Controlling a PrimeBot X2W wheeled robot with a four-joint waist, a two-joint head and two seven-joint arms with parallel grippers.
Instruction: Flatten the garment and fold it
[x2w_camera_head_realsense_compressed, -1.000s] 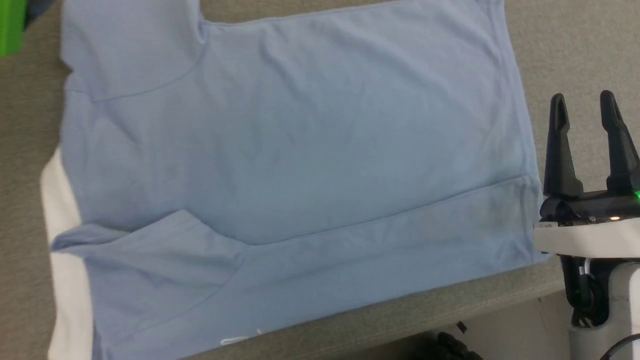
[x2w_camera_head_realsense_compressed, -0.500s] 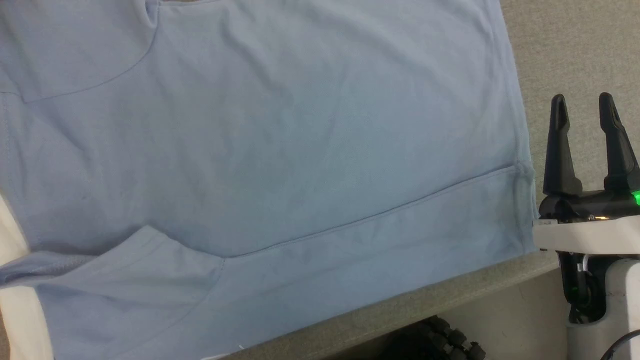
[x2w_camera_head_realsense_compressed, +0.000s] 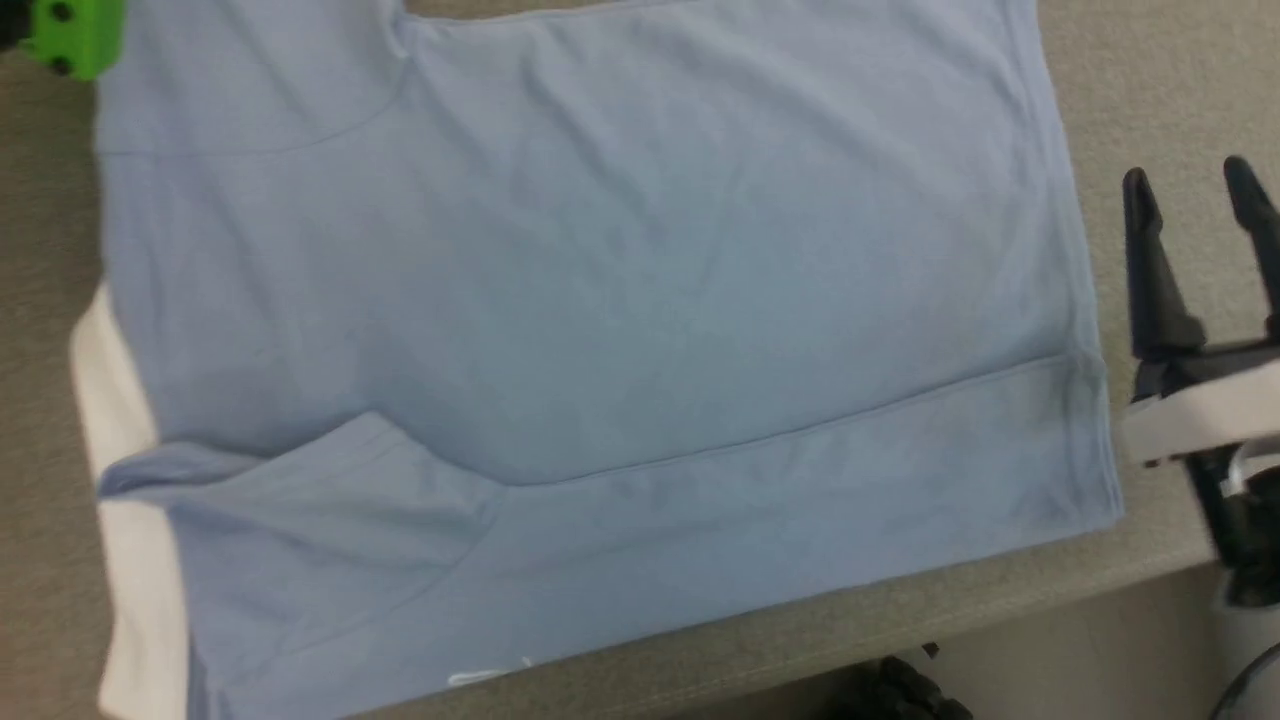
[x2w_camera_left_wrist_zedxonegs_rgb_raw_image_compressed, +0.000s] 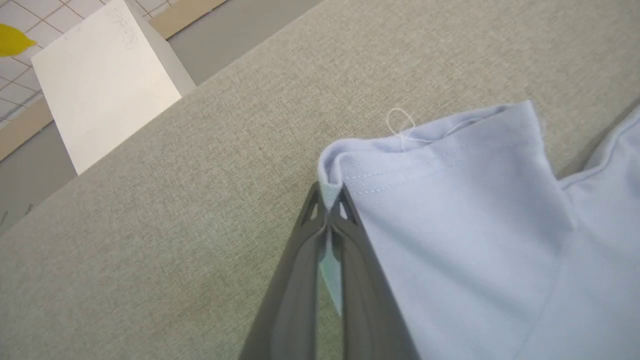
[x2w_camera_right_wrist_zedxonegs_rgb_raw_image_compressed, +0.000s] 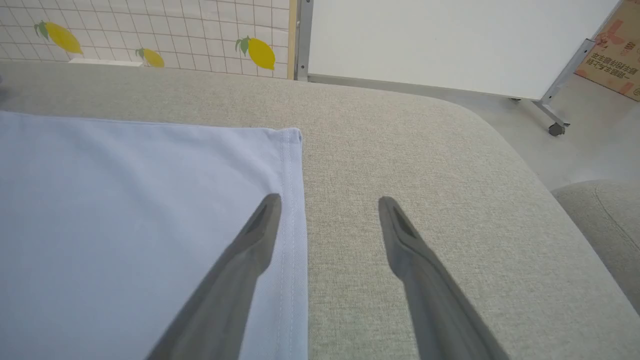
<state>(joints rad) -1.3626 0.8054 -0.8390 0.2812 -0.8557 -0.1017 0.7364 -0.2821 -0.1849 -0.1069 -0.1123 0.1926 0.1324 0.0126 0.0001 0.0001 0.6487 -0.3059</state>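
left end effector (x2w_camera_left_wrist_zedxonegs_rgb_raw_image_compressed: 330, 200) pinching garment (x2w_camera_left_wrist_zedxonegs_rgb_raw_image_compressed: 450, 240) hem; collar (x2w_camera_head_realsense_compressed: 112, 400) mostly hidden

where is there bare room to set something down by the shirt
Bare grey surface lies right of the garment hem, around the open right gripper. There is more beyond the corner the left gripper pinches. The garment covers the centre, and the near-edge strip is narrow.

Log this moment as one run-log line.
shirt: spread on grey surface | left gripper: shut on sleeve corner | right gripper: open, one finger over hem, one over bare surface, holding nothing
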